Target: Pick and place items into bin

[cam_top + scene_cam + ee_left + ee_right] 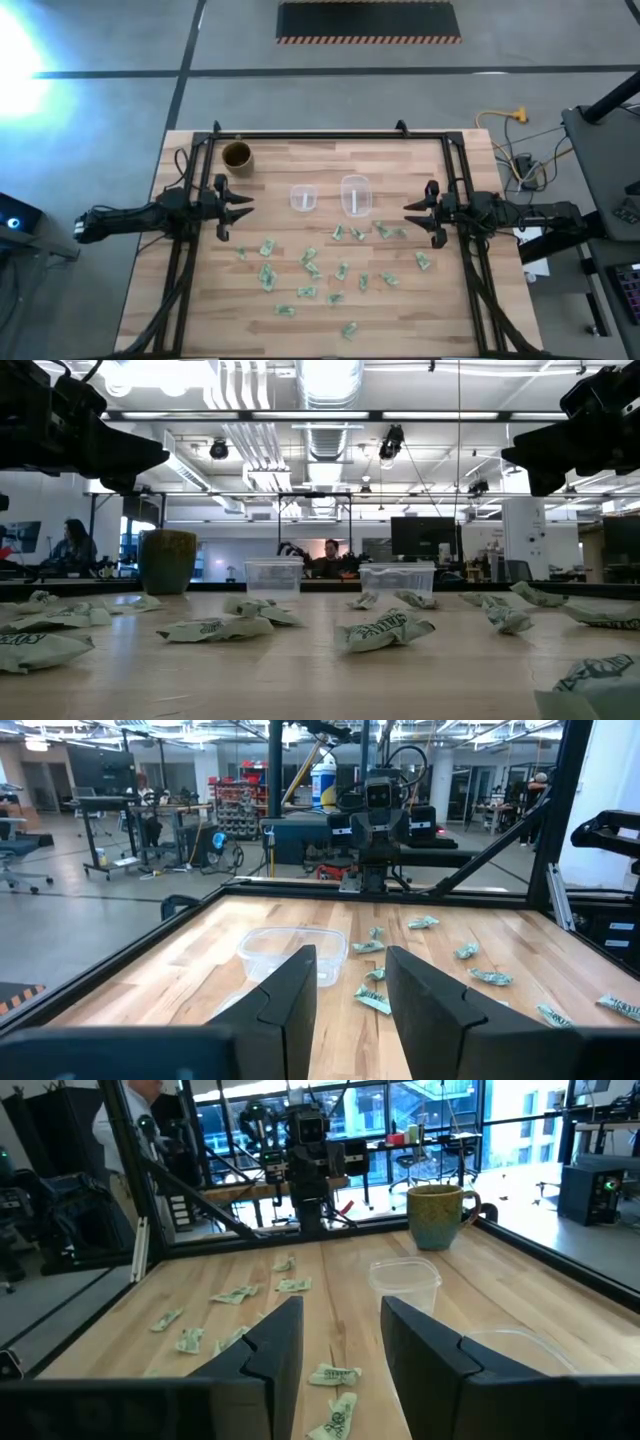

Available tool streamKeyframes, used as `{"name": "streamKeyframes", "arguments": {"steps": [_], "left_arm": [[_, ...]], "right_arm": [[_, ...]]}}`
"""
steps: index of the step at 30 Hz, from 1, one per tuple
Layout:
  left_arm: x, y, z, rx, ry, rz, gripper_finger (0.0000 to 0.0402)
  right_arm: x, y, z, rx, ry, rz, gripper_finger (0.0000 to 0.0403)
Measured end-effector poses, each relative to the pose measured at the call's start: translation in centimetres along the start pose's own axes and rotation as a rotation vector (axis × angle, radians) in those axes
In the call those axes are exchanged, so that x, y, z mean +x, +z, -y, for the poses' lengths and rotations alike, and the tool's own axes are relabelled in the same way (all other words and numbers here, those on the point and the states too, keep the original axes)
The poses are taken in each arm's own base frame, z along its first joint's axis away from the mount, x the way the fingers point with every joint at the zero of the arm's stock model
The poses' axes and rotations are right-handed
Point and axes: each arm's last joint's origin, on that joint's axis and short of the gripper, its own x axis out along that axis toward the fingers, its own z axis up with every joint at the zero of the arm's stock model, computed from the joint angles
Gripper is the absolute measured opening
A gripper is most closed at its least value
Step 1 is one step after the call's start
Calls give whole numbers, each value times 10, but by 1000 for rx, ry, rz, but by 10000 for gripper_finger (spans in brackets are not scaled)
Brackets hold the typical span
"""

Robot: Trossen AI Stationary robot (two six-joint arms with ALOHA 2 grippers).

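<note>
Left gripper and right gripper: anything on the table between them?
High view: two clear plastic tubs, the small square one and the larger oval one, sit between the open left gripper and open right gripper.

Bright overhead ceiling lights (330, 380), glare top-left, soft bg.

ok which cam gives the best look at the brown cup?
Right wrist view: the brown cup sits large and unobstructed, handle visible. The high view shows it small, from above. The low view shows it dark against the background. Left wrist view misses it.
</note>
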Motion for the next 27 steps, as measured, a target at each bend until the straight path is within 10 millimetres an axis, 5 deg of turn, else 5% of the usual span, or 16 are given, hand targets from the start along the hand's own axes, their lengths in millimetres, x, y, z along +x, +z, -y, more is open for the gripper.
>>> {"name": "streamKeyframes", "arguments": {"steps": [14,27], "left_arm": [[0,0,0,0,0,1,107],[0,0,0,0,0,1,107]], "right_arm": [[0,1,0,-18,1,8,128],[-3,22,-4,-54,34,230,128]]}}
